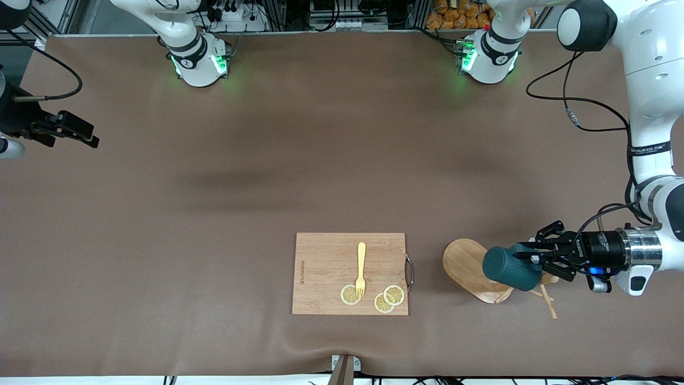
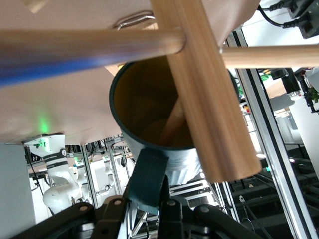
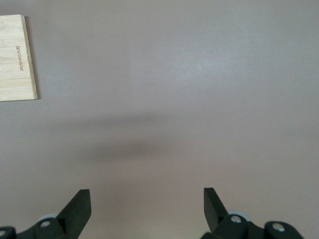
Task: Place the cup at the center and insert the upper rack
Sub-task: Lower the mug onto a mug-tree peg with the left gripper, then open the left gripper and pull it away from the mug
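You are on the cup step: your left gripper (image 1: 537,258) is clamped on the handle of the cup (image 1: 505,267), held sideways over the upright upper rack (image 1: 470,267), a peg inside its mouth. Let go of it, leaving it hung on the peg. Your right gripper (image 3: 147,209) waits, jaws wide apart and empty.
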Robot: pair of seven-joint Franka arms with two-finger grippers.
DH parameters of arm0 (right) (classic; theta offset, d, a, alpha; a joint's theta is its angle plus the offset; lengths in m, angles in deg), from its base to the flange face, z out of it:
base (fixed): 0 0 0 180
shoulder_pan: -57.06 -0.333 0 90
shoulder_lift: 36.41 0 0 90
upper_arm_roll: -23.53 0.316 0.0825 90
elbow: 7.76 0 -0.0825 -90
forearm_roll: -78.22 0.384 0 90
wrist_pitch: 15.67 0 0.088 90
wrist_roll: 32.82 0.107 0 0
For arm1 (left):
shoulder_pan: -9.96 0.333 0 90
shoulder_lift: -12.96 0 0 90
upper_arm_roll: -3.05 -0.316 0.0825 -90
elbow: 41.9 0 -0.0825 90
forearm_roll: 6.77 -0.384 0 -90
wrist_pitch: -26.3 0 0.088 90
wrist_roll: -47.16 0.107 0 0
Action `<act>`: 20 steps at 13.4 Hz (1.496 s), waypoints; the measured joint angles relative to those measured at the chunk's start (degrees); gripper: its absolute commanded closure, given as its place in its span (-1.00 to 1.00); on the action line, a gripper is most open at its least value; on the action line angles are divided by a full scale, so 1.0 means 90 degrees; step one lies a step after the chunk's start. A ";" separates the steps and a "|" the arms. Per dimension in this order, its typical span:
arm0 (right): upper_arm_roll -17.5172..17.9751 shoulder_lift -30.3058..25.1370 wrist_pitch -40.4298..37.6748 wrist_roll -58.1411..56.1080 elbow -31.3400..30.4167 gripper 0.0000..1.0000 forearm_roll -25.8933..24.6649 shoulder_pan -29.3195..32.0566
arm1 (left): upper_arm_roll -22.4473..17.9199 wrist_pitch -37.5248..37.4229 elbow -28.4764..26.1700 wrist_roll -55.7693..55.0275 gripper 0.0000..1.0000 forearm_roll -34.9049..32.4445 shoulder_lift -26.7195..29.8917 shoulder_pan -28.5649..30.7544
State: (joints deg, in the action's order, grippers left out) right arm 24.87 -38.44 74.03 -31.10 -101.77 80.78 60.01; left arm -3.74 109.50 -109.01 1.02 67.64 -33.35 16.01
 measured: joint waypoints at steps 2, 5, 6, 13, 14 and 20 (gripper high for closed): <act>0.0000 0.0000 0.0000 0.0000 0.0000 -1.00 0.0000 -0.0001 | 0.0000 0.0000 0.0000 0.0001 0.85 0.0069 -0.0010 0.0000; 0.0000 0.0000 0.0000 0.0000 0.0000 -1.00 0.0000 -0.0002 | 0.0000 -0.0016 0.0000 0.0002 0.85 0.0123 -0.0010 0.0003; 0.0000 0.0000 0.0000 0.0000 0.0000 -1.00 0.0000 -0.0002 | 0.0000 -0.0017 0.0000 0.0002 0.85 0.0126 -0.0010 0.0017; 0.0002 -0.0007 0.0000 0.0000 0.0001 -1.00 0.0000 -0.0043 | 0.0000 -0.0036 -0.0002 0.0011 0.38 0.0225 -0.0104 0.0084; 0.0002 -0.0007 0.0000 0.0000 0.0002 -1.00 0.0000 -0.0047 | 0.0000 -0.0036 -0.0002 0.0031 0.14 0.0244 -0.0133 0.0085; 0.0001 -0.0007 0.0000 0.0000 0.0006 -1.00 0.0000 -0.0048 | 0.0000 -0.0043 0.0016 0.0074 -1.00 0.0523 -0.0180 0.0089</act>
State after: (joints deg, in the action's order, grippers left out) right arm 24.88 -38.51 74.03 -31.10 -101.72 80.78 59.58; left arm -3.74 109.11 -108.87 1.68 72.34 -34.97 16.81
